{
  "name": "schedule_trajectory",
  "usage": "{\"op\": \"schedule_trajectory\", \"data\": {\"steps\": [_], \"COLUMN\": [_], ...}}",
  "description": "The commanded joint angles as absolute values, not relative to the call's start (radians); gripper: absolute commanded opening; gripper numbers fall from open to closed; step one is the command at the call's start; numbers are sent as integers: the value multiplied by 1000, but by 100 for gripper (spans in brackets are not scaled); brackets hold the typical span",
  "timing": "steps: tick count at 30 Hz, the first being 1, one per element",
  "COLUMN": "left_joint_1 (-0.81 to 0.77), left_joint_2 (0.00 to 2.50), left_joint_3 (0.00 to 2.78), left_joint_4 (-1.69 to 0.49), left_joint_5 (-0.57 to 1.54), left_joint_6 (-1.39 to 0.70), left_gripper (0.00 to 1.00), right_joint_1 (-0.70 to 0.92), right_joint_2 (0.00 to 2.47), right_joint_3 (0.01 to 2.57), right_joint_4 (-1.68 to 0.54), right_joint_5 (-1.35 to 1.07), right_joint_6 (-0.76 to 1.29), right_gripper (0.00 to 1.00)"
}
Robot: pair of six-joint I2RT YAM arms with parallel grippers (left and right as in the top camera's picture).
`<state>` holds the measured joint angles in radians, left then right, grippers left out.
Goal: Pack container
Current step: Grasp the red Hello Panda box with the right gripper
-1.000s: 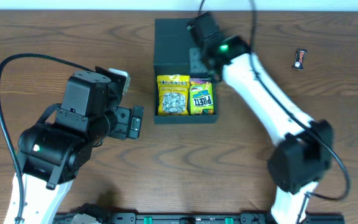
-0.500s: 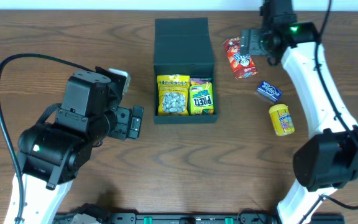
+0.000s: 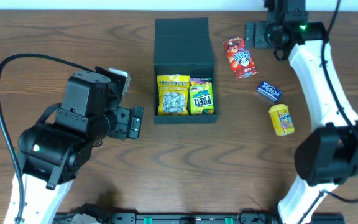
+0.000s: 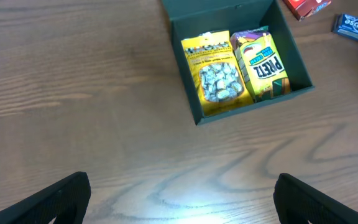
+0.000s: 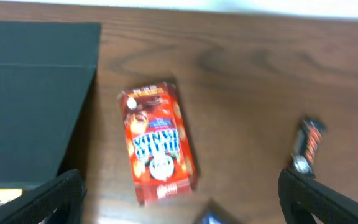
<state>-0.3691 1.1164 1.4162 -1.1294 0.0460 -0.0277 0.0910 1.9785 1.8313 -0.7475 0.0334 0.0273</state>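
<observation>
The container (image 3: pixel 184 38) is a black box with its lid flapped back, at the table's far middle. Two packets lie side by side in it: a yellow nut packet (image 3: pixel 173 94) and a yellow-green Pretz packet (image 3: pixel 202 96). My right gripper (image 3: pixel 258 35) hovers open at the far right, above a red Hello Panda box (image 3: pixel 239 57). In the right wrist view that red box (image 5: pixel 157 140) lies between the spread fingers of the gripper (image 5: pixel 179 182), with the container's lid (image 5: pixel 30 93) on the left. My left gripper (image 3: pixel 134 121) stands open and holds nothing, left of the container (image 4: pixel 185 93).
A small blue box (image 3: pixel 268 91) and a yellow packet (image 3: pixel 281 119) lie on the wood to the right of the container. A dark candy bar (image 5: pixel 306 146) rests further right, near the far edge. The left wrist view shows bare wood under the left gripper (image 4: pixel 182 186).
The right arm has swung from over the container to the far right, and its jaws have opened wide. The left arm has not moved.
</observation>
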Motion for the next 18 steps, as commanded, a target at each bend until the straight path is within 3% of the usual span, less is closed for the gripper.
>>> {"op": "schedule_trajectory", "data": {"steps": [1, 7, 18], "left_joint_1": [-367, -367, -367], "left_joint_2": [1112, 1112, 1112], "left_joint_3": [1430, 1430, 1430], "left_joint_4": [-1134, -1133, -1133], "left_joint_5": [45, 45, 45], "left_joint_6": [-22, -22, -22], "left_gripper": [95, 95, 95], "right_joint_1": [82, 78, 34], "right_joint_2": [2068, 2171, 2279], "right_joint_3": [1831, 1831, 1831], "right_joint_4": [-714, -645, -537], "right_joint_5": [-13, -21, -167], "right_joint_6": [-72, -201, -226], "right_gripper": [99, 99, 99]}}
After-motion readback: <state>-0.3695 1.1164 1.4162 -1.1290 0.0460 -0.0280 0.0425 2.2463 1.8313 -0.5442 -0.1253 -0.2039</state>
